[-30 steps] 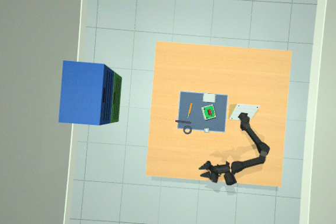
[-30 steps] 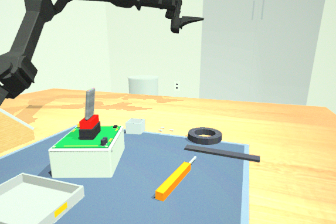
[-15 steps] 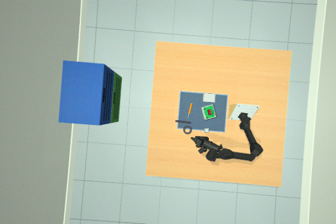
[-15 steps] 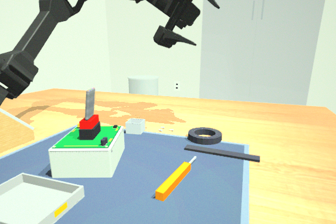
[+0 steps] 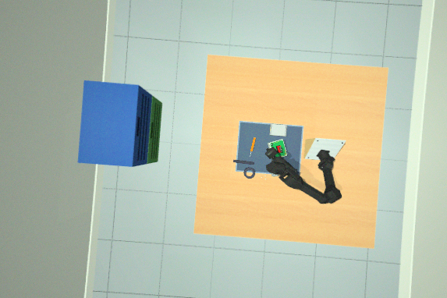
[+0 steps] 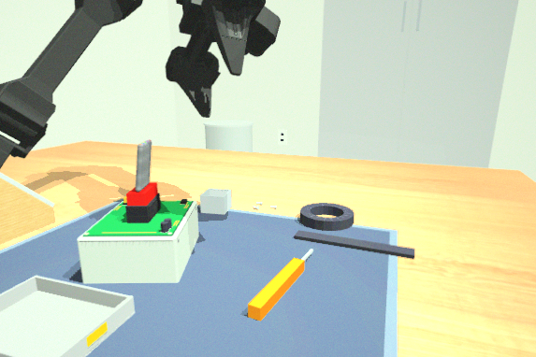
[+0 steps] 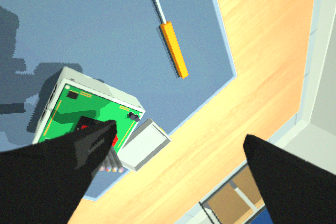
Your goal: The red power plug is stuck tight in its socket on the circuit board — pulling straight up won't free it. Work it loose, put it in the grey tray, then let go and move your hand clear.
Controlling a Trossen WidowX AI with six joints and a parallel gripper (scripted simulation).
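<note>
My tool (image 6: 223, 95) (image 7: 179, 133) has its fingers spread, holding nothing. Below it, the red power plug (image 5: 279, 149) (image 6: 142, 194) sits in its black socket (image 6: 140, 213). I expect a light, rigid body, stiffly seated; I'd grip the red sides, sparing the grey ribbon cable (image 6: 143, 165).
</note>
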